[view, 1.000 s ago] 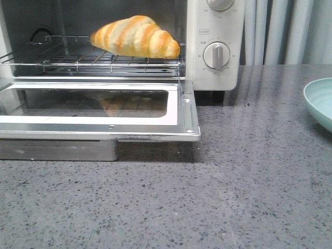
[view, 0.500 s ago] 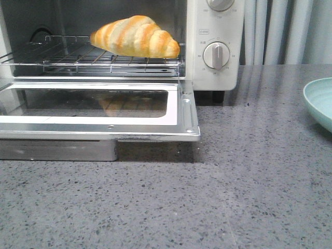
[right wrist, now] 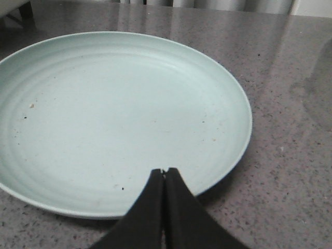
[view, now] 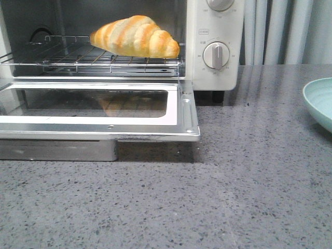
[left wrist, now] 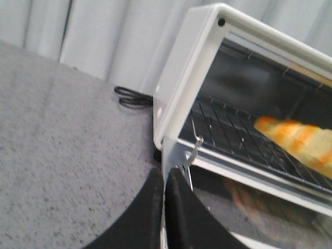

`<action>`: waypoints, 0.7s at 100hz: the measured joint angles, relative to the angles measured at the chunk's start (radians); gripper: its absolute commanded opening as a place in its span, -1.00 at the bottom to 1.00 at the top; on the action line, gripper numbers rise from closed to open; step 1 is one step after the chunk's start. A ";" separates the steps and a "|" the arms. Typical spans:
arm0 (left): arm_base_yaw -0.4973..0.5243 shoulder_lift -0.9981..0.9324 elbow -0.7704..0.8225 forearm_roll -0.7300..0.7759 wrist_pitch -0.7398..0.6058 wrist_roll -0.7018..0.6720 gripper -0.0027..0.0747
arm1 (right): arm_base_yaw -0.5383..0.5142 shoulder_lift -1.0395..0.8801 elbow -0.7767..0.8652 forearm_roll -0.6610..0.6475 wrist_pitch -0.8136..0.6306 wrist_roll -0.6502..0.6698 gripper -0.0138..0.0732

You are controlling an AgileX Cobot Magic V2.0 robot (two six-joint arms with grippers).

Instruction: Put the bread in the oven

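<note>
1. Left gripper (left wrist: 164, 179): fingers pressed together, nothing pinched; poised at the lower centre of the left wrist view, close to the near left corner of the oven (left wrist: 187, 67) and its dropped door (left wrist: 249, 207). Not visible in the front view.
2. Oven (view: 215, 31), upper left of the front view: door (view: 98, 106) lowered flat and open, wire rack (view: 93, 61) exposed.
3. Bread (view: 136, 36): resting on the rack inside the cavity, toward the rack's right end, near the front edge. Long axis running left to right across the opening, parallel to the door hinge. Blurred at the right edge of the left wrist view (left wrist: 298, 144), lying to the right of the closed left fingers.
4. Judged: placement done; remaining move, if any, closing the door. Left arm clearly nearer for that.
5. Plate (view: 319, 101), right edge of the front view: pale green, nothing on it bar a few crumbs, standing well apart from the oven.
6. Right gripper (right wrist: 165, 174): fingers pressed together, nothing pinched, tips over the plate's (right wrist: 124, 119) near rim.
</note>
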 measured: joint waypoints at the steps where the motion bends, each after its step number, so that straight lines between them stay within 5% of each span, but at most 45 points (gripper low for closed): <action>1: 0.000 0.000 0.000 -0.019 0.005 0.020 -0.99 | 0.000 0.000 0.000 0.000 0.000 0.000 -0.85; 28: 0.000 0.000 -0.020 -1.104 0.248 1.155 -0.99 | 0.000 0.000 0.000 0.000 0.000 0.000 -0.85; 46: 0.000 0.000 -0.038 -1.566 0.377 1.785 -0.99 | 0.000 0.000 0.000 0.000 0.000 0.000 -0.85; 55: 0.000 0.000 -0.038 -1.698 0.396 1.964 -0.99 | 0.000 0.000 0.000 0.000 0.000 0.000 -0.85; 70: 0.000 0.000 -0.038 -1.741 0.405 2.046 -0.99 | 0.000 0.000 0.000 0.000 0.000 0.000 -0.85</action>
